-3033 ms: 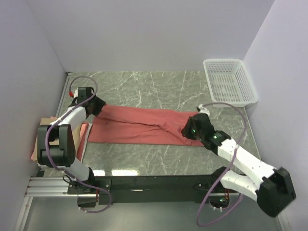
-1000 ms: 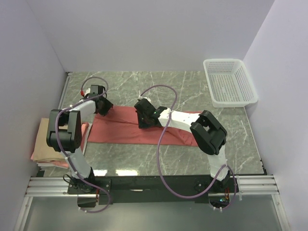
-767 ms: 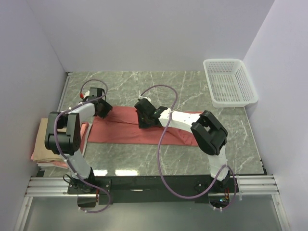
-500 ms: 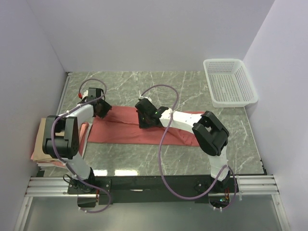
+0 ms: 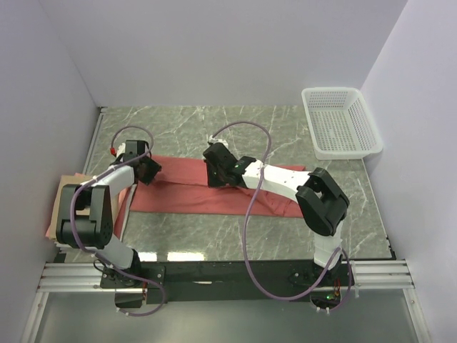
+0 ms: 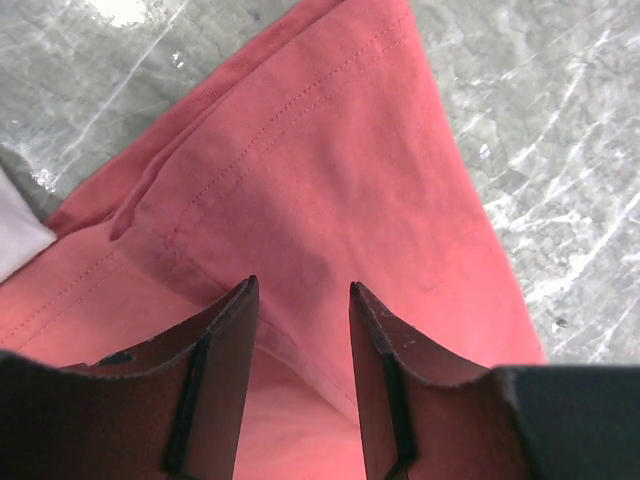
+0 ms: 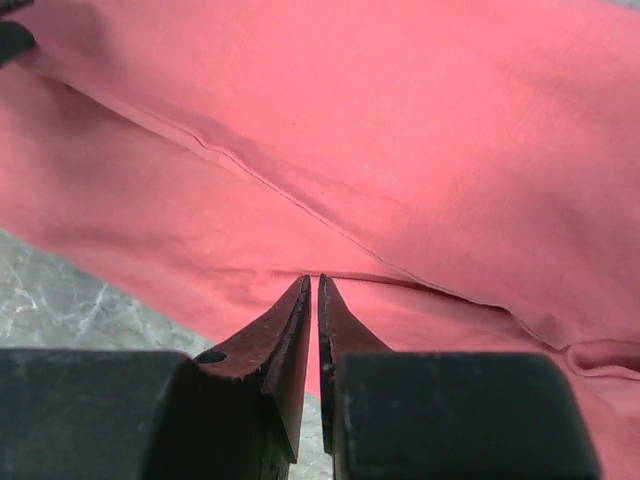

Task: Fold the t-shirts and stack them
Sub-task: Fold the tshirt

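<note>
A: A green-grey marble table (image 5: 235, 125) is shown between pale lilac walls (image 5: 214, 50), with a white mesh basket (image 5: 341, 121) at the far right. Where is the cloth laid?

B: The salmon-red t-shirt (image 5: 186, 194) is spread across the middle as a folded band. It would be judged limp, light and apt to sag; hemmed corners are best pinched through all layers.

A: And the fingers?

B: The left gripper (image 6: 300, 330) is parted over the left end. The right gripper (image 7: 312, 295) is drawn nearly closed at a mid-band crease; whether cloth is caught cannot be told.
</note>
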`<state>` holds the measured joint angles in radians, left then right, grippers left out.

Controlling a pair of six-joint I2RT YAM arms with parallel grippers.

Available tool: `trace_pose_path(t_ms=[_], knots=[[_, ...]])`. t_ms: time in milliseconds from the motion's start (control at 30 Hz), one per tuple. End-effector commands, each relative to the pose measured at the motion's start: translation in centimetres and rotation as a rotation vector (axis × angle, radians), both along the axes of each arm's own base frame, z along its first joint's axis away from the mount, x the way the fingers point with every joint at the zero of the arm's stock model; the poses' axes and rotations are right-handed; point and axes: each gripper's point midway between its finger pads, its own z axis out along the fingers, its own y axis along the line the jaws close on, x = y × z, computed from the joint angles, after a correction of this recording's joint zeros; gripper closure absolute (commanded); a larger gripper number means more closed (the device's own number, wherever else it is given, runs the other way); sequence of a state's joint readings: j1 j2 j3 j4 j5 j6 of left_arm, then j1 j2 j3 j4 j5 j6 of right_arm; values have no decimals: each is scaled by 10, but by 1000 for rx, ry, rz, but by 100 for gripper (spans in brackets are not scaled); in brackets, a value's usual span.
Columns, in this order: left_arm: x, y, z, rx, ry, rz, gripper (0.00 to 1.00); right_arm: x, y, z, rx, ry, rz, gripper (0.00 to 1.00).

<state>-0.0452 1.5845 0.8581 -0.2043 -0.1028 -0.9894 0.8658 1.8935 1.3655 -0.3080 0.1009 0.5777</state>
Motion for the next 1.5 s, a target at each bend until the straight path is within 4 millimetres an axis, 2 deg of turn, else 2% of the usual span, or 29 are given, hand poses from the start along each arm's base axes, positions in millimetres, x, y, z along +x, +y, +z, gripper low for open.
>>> trace_pose_path(t_ms=[0,133,267,467,600,700,733,800,833,900,933,967,1000,1033,1100,1133,1167,1200,1233,1267,1300,1333,1400,1433,1467], knots=[[8,5,24,19,-96,11,53,9,-4,24,11,-57,-16,86],[-1,9,12,32,-76,27,53,18,-11,18,-1,-48,-46,86],[-8,10,-3,24,-54,39,53,25,-20,-3,-17,-3,-71,86],[-11,12,-13,9,-45,48,53,15,-25,-43,-53,77,-67,86],[-10,11,-10,8,-56,38,52,8,-28,-57,-66,104,-62,86],[-8,10,-7,-1,-72,31,52,9,-32,-43,-73,81,-63,87],[-7,8,-3,-5,-83,20,52,14,-33,-23,-55,40,-76,86],[-4,9,4,-2,-106,11,49,18,-40,1,-52,-1,-84,85],[1,9,11,1,-125,10,48,21,-45,24,-27,-39,-96,84],[7,8,26,11,-161,-7,43,25,-66,40,-26,-59,-141,80],[14,6,38,11,-191,-17,42,24,-76,62,11,-89,-161,79],[17,3,47,11,-215,-30,39,29,-92,68,24,-93,-197,76],[20,-1,58,22,-243,-51,37,22,-108,59,14,-74,-220,74],[27,-14,74,25,-288,-93,34,19,-123,78,53,-107,-248,72],[34,-38,87,33,-324,-205,31,18,-157,80,82,-110,-331,66],[40,-65,103,27,-360,-286,31,5,-175,75,93,-104,-358,66],[40,-81,106,36,-365,-359,31,-1,-186,71,97,-100,-377,66],[42,-98,102,33,-355,-417,30,-8,-207,54,79,-77,-423,66],[44,-129,115,21,-390,-503,31,-14,-216,61,100,-98,-445,66],[43,-145,114,24,-392,-567,31,-18,-225,58,96,-99,-467,66],[42,-164,102,9,-366,-630,32,-26,-238,44,72,-81,-495,66],[41,-194,113,-6,-397,-710,33,-30,-244,45,83,-91,-513,66],[43,-226,109,-9,-399,-822,37,-38,-259,29,74,-65,-546,66],[37,-246,108,-15,-398,-878,37,-41,-261,27,81,-58,-545,66],[35,-257,105,-8,-399,-921,37,-44,-265,22,75,-49,-554,66]])
